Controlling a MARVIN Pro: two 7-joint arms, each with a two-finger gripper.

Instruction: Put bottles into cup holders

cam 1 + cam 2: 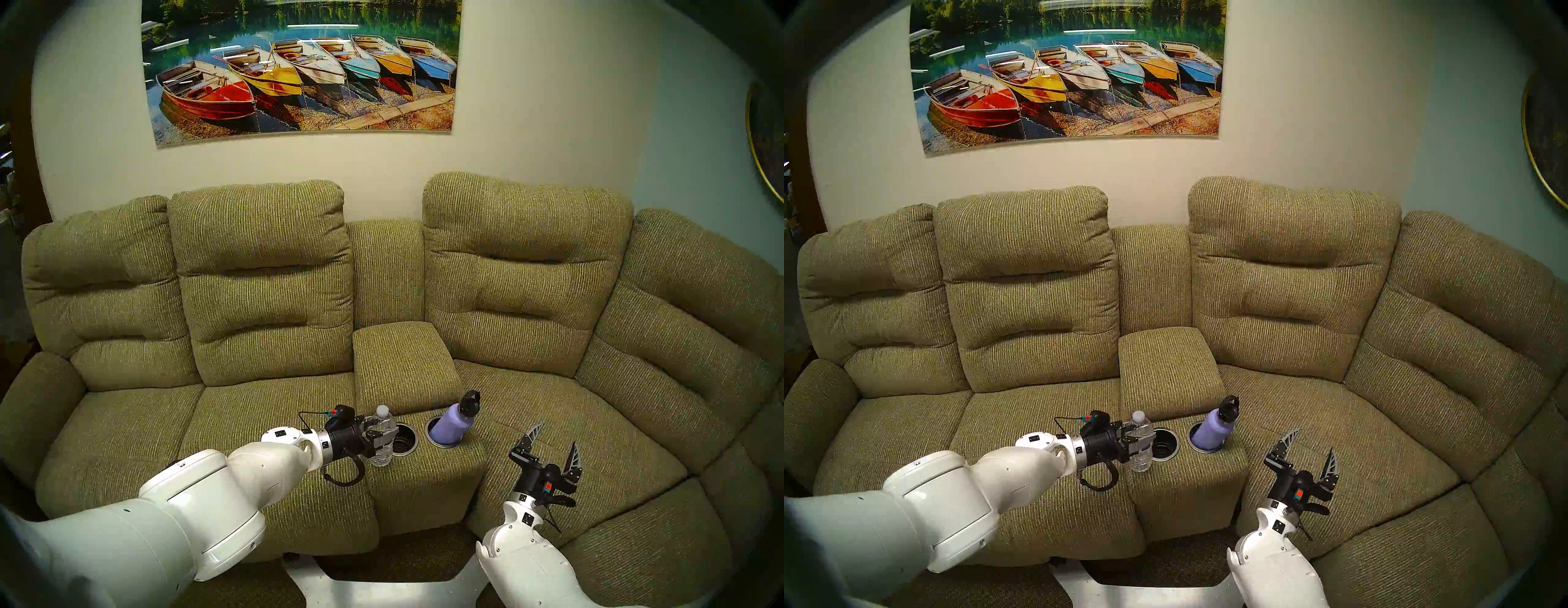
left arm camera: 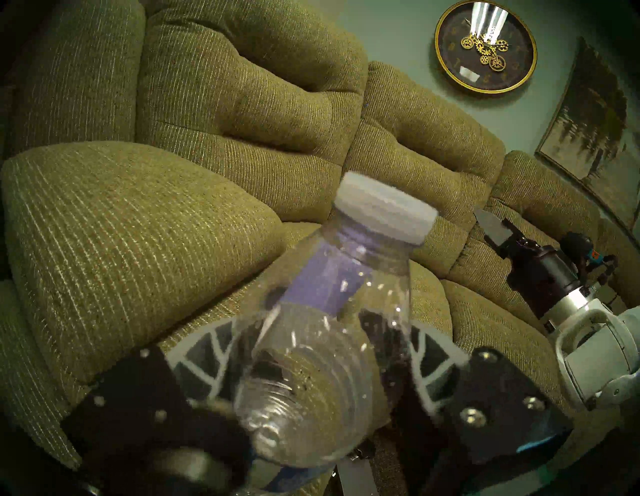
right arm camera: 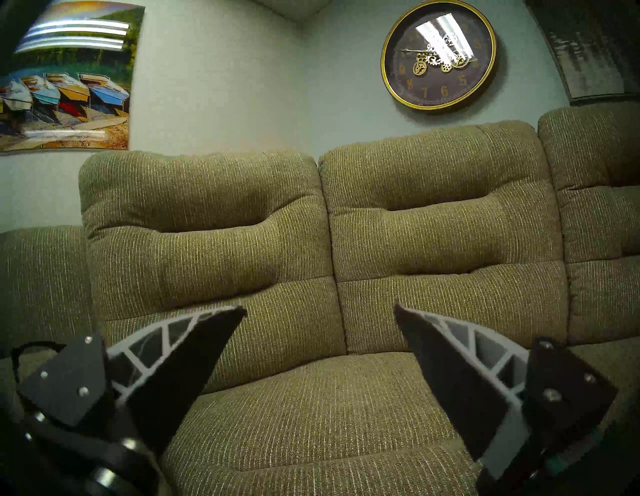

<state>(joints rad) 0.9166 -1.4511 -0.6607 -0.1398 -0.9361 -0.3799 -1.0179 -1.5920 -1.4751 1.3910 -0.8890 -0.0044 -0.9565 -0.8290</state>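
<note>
My left gripper (image 1: 387, 435) is shut on the clear plastic water bottle (image 1: 382, 437) with a white cap and holds it upright at the console's left edge, just left of the left cup holder (image 1: 405, 441). That well stands open, black with a silver rim. The lavender flask (image 1: 452, 424) with a black cap sits in the right cup holder (image 1: 433, 440), leaning right. My right gripper (image 1: 556, 437) is open and empty over the right seat. The same shows in the other head view: bottle (image 1: 1141, 448), flask (image 1: 1212, 429). The left wrist view shows the bottle (image 2: 332, 346) between the fingers (image 2: 207, 350). The right wrist view shows the open gripper (image 3: 320, 311).
The cup holders sit at the front of an olive-green sofa console (image 1: 424, 484), with a padded armrest lid (image 1: 403, 361) right behind them. Seat cushions (image 1: 271, 424) lie on both sides, backrests behind. A boat picture (image 1: 301, 68) and a clock (image 3: 438, 55) hang on the walls.
</note>
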